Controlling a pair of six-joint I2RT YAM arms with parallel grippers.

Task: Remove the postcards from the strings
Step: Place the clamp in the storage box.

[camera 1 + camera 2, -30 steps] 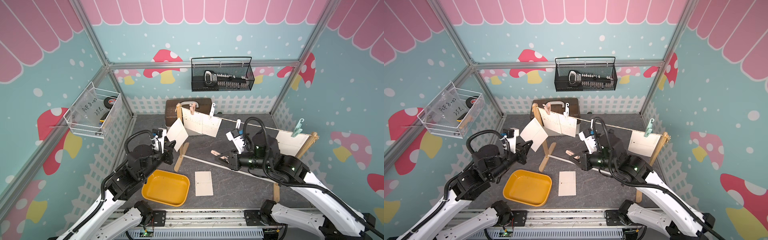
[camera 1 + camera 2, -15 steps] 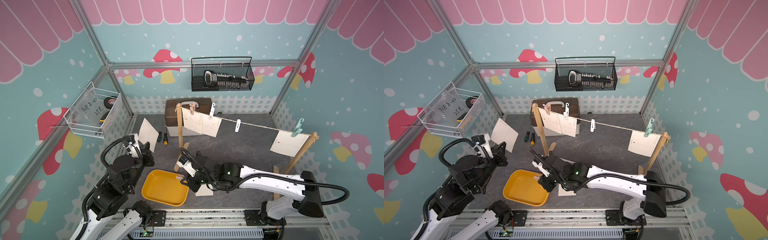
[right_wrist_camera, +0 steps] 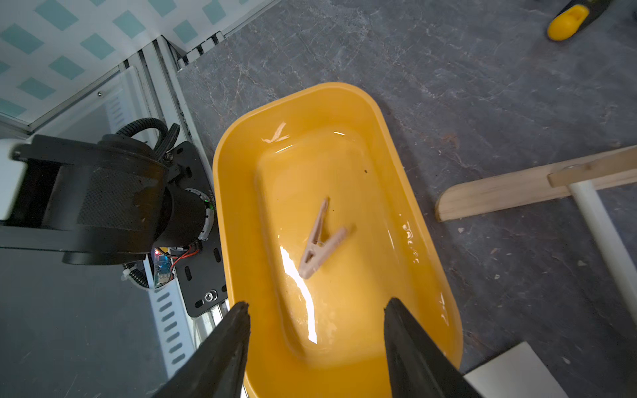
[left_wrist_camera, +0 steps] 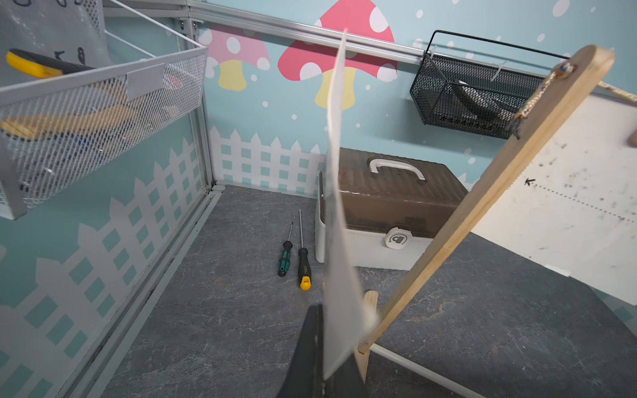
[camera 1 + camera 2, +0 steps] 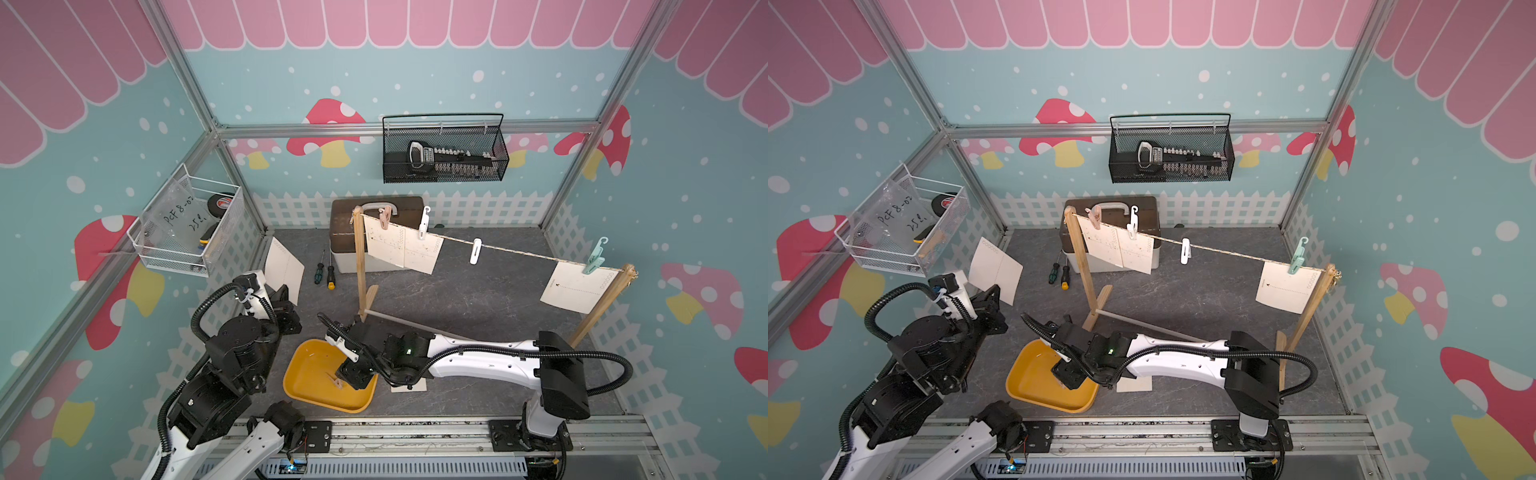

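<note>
Postcards: 3 hang on the string, 1 seems to lie near the worktop's front edge, 1 our left gripper pinches. Right gripper is spread above the tray; next we should put that card down.

White arm links, black joints — corrugated black cables, black tapered fingers.

Each postcard is cream-white with a thin dark dotted line and a row of small circles. The string is twisted beige and white. There is a pink peg, a white peg and a mint-green peg. The tray is yellow-orange, the beige peg pinkish. The bench is dark grey with pale marble veins. The walls are teal with white dots and red mushrooms.
</note>
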